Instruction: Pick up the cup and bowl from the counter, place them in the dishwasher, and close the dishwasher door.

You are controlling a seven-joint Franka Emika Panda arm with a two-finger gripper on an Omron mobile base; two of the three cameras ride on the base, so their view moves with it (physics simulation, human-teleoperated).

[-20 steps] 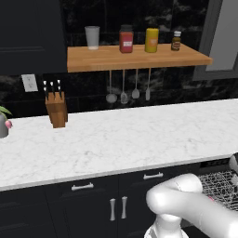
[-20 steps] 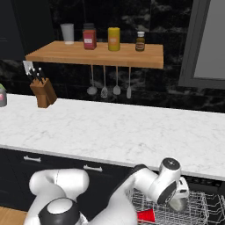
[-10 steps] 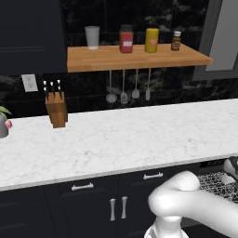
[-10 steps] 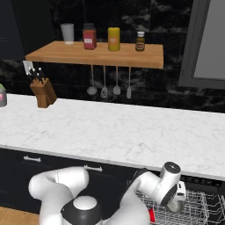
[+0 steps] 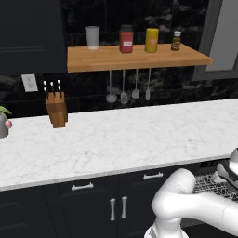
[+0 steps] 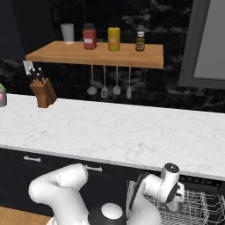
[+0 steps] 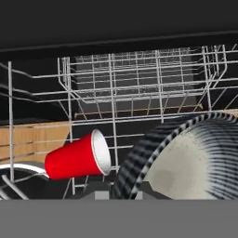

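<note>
- Bowl, ribbed dark-and-white outside with a pale inside, is filling the lower right of my hand view, tilted on edge right in front of the camera, inside the dishwasher's grey wire rack.
- I am seeing the gripper in the right base view, reaching low over that rack, just under the counter's front edge, with the pale bowl at its tip.
- Its fingers are sitting nearly pressed together; I am reading them as pinching the bowl's rim, though the fingertips themselves are hiding behind the bowl.
- Lying on its side in the rack, just left of the bowl, a red cup is showing its white inside toward the bowl; I cannot tell whether the two are touching.
- In the right base view the rack is standing out from the dishwasher, below the right end of the counter.
- I am watching the white arm stretching from below the counter toward the rack at the right edge of the left base view.
- Above the counter, a wooden shelf is carrying a grey tumbler, a red jar, a yellow jar and a small brown bottle.
- Utensils are hanging under that shelf, and a knife block is standing on the counter below the shelf's left end.
</note>
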